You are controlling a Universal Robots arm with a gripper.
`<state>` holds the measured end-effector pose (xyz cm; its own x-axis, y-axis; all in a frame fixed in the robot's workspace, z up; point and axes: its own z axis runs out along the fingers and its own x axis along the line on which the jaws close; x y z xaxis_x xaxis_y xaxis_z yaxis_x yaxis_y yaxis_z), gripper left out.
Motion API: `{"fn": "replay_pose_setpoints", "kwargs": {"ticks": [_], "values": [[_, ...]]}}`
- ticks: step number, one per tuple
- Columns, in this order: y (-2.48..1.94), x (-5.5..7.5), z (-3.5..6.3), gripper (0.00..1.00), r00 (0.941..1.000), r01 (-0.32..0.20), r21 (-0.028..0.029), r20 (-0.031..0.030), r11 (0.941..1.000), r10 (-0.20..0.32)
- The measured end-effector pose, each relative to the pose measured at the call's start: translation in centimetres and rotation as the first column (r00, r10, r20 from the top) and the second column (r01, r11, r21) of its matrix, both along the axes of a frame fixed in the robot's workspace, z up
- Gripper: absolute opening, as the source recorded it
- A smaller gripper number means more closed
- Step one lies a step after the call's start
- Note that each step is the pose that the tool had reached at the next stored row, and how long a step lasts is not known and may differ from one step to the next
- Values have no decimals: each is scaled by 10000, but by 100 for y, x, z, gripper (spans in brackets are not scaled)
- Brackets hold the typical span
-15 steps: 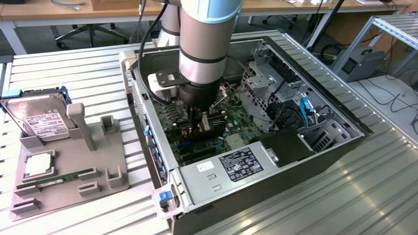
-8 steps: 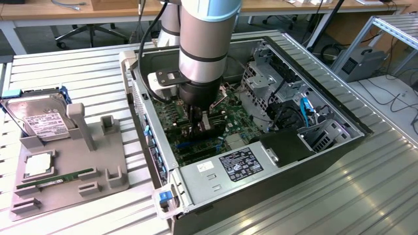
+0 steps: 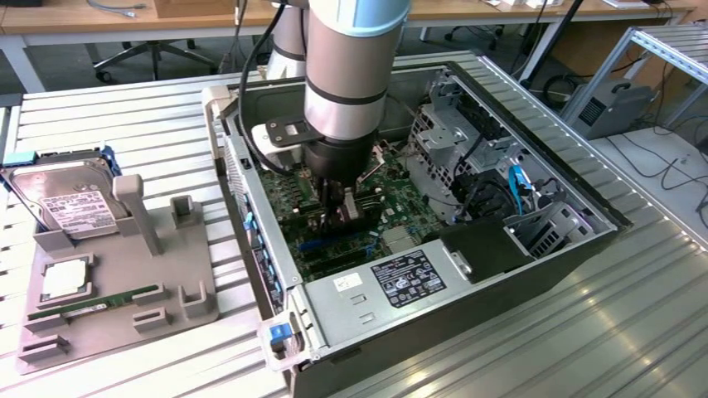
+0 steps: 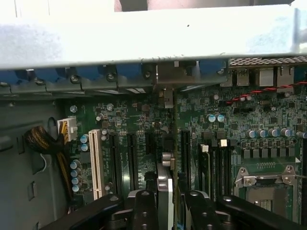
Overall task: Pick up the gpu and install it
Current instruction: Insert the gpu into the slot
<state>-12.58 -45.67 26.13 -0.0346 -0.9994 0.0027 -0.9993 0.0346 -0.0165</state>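
Observation:
The gpu (image 3: pixel 351 212) stands on edge inside the open computer case (image 3: pixel 553 249), low over the green motherboard (image 3: pixel 382 186). My gripper (image 3: pixel 337 217) reaches straight down into the case and is shut on the card's upper edge. In the wrist view the gpu (image 4: pixel 164 184) appears edge-on as a thin strip between the black fingers (image 4: pixel 144 211). It runs toward the rear slot openings, where its silver bracket end (image 4: pixel 166 96) sits. The card lies in line with the dark expansion slots (image 4: pixel 184 148) on the motherboard (image 4: pixel 139 120). Whether it touches a slot is hidden.
A white PCI slot (image 4: pixel 95 163), a cable bundle (image 4: pixel 43 143) and the CPU socket (image 4: pixel 266 184) flank the card. The power supply (image 3: pixel 387 286) and drive cage (image 3: pixel 443 137) crowd the case. Outside, a grey fixture tray (image 3: pixel 166 265) holds a hard drive (image 3: pixel 66 203) and RAM stick (image 3: pixel 94 303).

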Motion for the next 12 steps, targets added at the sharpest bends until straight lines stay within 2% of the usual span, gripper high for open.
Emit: {"fn": "replay_pose_setpoints", "kwargs": {"ticks": [12], "values": [[12, 22, -8, 27, 9997, -233, 2, 0, 9997, 233]]}}
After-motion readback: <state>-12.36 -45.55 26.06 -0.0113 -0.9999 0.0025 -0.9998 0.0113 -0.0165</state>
